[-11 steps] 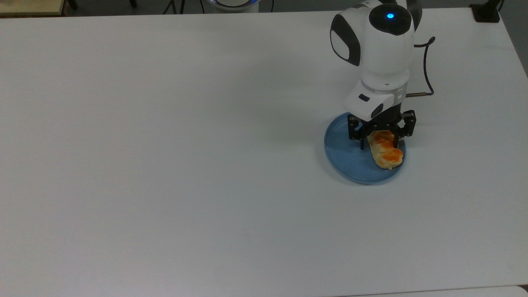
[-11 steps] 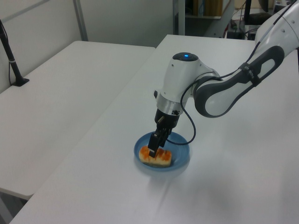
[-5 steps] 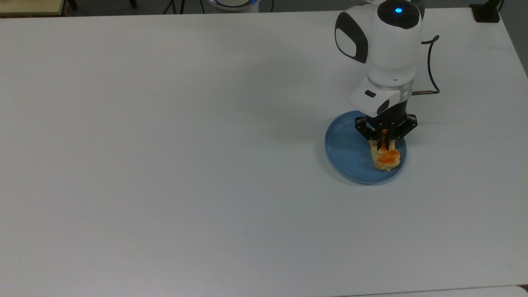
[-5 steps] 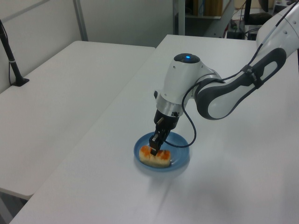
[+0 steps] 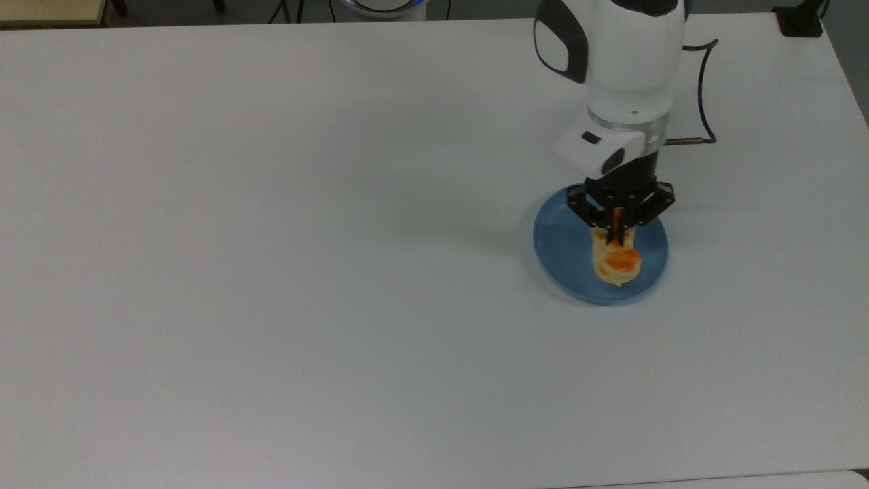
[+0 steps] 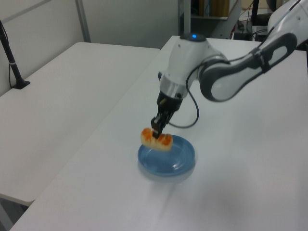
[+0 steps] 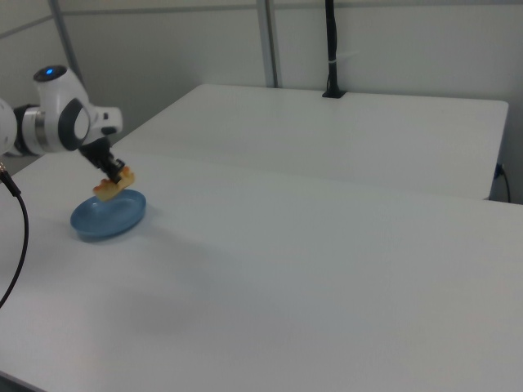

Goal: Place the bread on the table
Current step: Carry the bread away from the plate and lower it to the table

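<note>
Your robot's hand points straight down with its two dark fingers drawn in tight on the bread, pinching the small yellow loaf across its width near its middle. In the left view the bread hangs in the air directly under the hand, clear of the blue plate below it. The right view shows the same: the bread sits in the hand just above the far edge of the plate. In the top view one end of the loaf, with one orange glazed bump showing, sticks out from under the fingers toward the top view's bottom, over the plate. The plate rests on the white worktop beneath the hand.

One second ago the fingers stood apart on either side of the bread, which lay flat on the plate. Half a second ago they had closed on it, with the loaf still down on the plate. Now the bread has been lifted off the plate, and the arm has risen with it. The plate has stayed in place.
</note>
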